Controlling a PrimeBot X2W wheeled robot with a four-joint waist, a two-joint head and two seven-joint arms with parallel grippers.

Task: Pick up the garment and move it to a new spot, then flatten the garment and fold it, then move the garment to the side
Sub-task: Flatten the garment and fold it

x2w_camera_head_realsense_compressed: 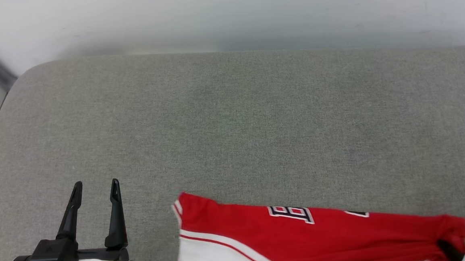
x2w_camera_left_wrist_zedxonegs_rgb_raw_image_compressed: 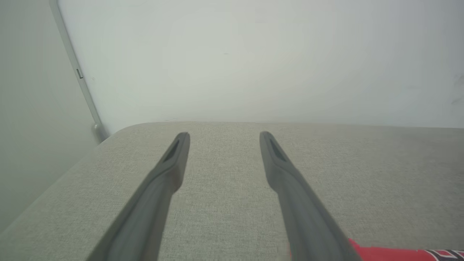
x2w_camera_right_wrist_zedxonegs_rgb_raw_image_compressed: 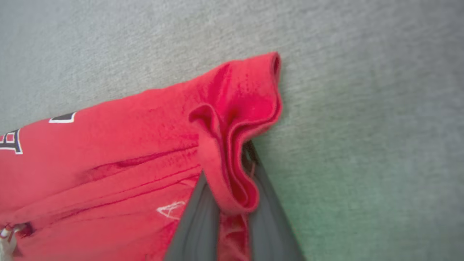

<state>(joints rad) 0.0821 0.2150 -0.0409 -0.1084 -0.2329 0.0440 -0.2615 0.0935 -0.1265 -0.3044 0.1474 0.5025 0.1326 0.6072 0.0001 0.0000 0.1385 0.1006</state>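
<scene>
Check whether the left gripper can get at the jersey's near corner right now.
Probably yes: the left gripper is open, and just bare grey surface lies between it and the garment corner.

The garment (x2w_camera_head_realsense_compressed: 344, 236), red with a white sleeve and black-and-white lettering, lies on the near part of the grey cushion (x2w_camera_head_realsense_compressed: 232, 126). Its right corner bunches into folds.
</scene>
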